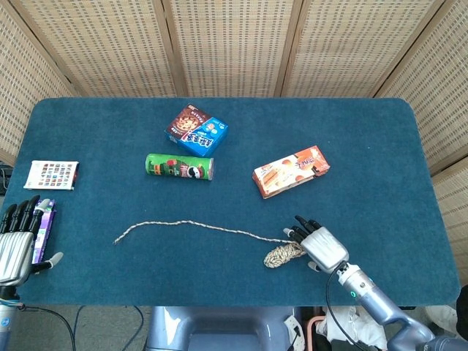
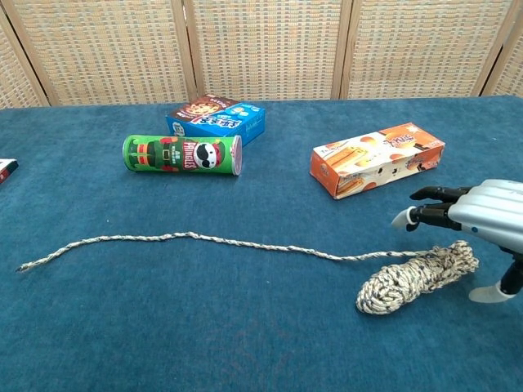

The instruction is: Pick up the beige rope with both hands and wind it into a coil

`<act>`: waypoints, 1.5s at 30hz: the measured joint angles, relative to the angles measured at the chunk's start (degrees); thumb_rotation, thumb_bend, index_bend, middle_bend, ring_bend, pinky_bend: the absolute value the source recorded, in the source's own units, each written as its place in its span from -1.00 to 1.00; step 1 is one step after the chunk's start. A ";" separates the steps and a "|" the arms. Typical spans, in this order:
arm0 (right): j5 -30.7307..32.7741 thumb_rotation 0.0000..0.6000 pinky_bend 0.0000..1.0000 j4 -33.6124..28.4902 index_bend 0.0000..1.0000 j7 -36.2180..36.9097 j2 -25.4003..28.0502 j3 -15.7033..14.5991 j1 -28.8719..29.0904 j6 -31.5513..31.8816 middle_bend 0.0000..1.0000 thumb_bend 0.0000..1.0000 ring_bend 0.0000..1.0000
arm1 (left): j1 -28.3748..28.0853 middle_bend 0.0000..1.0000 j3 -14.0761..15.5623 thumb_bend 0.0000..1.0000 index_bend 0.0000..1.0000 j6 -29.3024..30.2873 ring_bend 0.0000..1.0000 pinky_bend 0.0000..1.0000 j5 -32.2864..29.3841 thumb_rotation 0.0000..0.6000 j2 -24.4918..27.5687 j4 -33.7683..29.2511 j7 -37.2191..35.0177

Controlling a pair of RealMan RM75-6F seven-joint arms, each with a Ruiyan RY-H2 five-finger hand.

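A wide blue table (image 1: pixel 365 131) fills both views, backed by woven wicker screens (image 1: pixel 234 44). On it lies the beige rope (image 2: pixel 245 244): one long strand runs in a gentle curve from a loose end at the left toward the right, where the rest is bunched into a short, thick bundle (image 2: pixel 413 278) near the front edge.

The right hand (image 1: pixel 319 243) sits over the right end of that bundle, fingers (image 2: pixel 433 194) stretched out and apart, pointing left across the table. In the chest view it hangs just above the rope, and it grips nothing. The left hand (image 1: pixel 16 245) is at the far left front corner, well apart from the rope, fingers straight and spread, holding nothing.

Behind the rope, an orange snack box (image 2: pixel 377 158) lies on its side at the right. A green tube of crisps (image 2: pixel 182 155) lies on its side toward the left, with a blue and brown biscuit box (image 2: pixel 216 118) just behind it. At the left edge sit a small white card (image 1: pixel 51 175) and, beside the left hand, a purple packet (image 1: pixel 42 228).
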 measured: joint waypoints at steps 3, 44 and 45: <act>0.05 1.00 -0.47 1.82 -0.59 0.33 -1.10 -0.29 0.31 0.31 -0.54 -0.68 -0.74 | -0.08 -1.00 0.04 -1.00 -1.00 -0.18 -1.00 -1.00 -0.14 1.00 0.05 0.02 -0.07; -4.99 1.00 0.13 9.52 0.16 10.47 -6.60 -3.42 1.23 15.50 0.21 -0.14 -0.19 | -9.00 -1.00 -1.75 -0.89 -0.50 -11.37 -1.00 -1.00 -0.97 1.00 -8.84 9.99 1.87; -4.97 1.00 0.13 9.29 0.16 10.34 -6.55 -3.47 1.10 15.69 0.21 -0.14 -0.19 | -10.47 -1.00 -2.03 -0.82 -0.43 -13.92 -1.00 -1.00 -1.92 1.00 -9.40 10.16 2.81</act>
